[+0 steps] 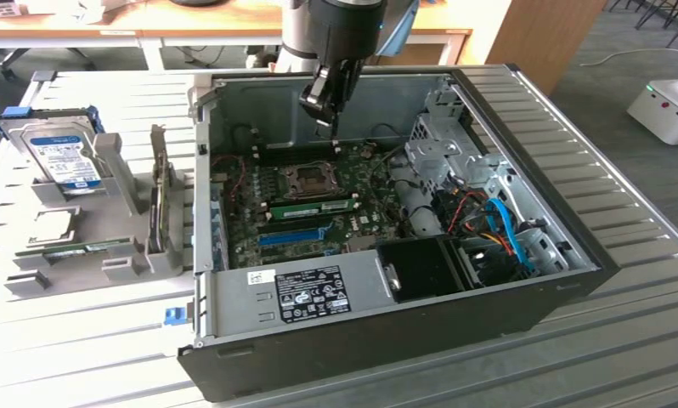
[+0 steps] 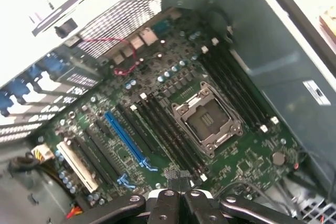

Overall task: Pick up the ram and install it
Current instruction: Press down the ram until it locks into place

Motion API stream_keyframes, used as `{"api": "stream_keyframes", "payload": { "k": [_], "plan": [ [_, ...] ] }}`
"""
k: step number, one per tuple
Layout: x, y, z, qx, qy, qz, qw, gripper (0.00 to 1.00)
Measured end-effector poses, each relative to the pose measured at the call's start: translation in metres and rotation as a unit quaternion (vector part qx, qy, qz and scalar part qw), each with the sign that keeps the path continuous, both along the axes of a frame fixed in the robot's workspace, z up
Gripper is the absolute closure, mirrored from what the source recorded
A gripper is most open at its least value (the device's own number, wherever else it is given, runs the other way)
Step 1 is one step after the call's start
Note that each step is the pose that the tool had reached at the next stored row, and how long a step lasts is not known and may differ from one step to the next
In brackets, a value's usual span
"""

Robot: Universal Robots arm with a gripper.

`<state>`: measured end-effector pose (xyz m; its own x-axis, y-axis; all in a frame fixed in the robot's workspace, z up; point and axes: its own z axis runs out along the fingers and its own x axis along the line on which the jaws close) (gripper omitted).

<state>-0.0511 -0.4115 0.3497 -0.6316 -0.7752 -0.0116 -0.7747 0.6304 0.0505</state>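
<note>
Closest to me in the exterior view is the near wall of the open PC case [image 1: 248,340], with a metal panel carrying a black-and-white sticker [image 1: 311,293] just above it. The whole thing sits on a slatted table [image 1: 634,340].

Going from the exterior view's left: there's a gray holder [image 1: 112,183] with a hard drive [image 1: 64,157] standing in it, blue label facing me. A second green stick [image 1: 90,248] lies low in that holder, near its front.

Then the case itself. The motherboard [image 1: 265,191] is in full view, with the empty CPU socket [image 1: 313,177] roughly mid-board and a blue slot [image 1: 288,235] nearer me. The ram [image 1: 316,206] is inside the case, lined up along the slots right beside the socket on the near side. It looks seated, but I can't tell if it's fully clicked in.

The gripper [image 1: 332,127] hangs above the board on the far side of the socket, fingers pinched together with nothing between them, well clear of the ram. On the wrist view its tips [image 2: 177,182] are shut too, over the board beside the socket [image 2: 206,120].

Further right are a black fan shroud [image 1: 424,268] and some blue cables [image 1: 507,225].
</note>
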Motion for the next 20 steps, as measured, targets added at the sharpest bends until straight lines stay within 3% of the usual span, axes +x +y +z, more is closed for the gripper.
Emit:
{"api": "stream_keyframes", "payload": {
  "k": [5,10,15,20],
  "plan": [
    [0.0,0.0,-0.0006,0.0,0.0,-0.043,0.9991,0.89],
    [0.0,0.0,-0.0012,0.0,0.0,-0.088,0.9961,0.89],
    [0.0,0.0,-0.0018,0.0,0.0,-0.134,0.991,0.89],
    [0.0,0.0,-0.0024,-0.0001,0.0,-0.178,0.984,0.89]
  ]
}}
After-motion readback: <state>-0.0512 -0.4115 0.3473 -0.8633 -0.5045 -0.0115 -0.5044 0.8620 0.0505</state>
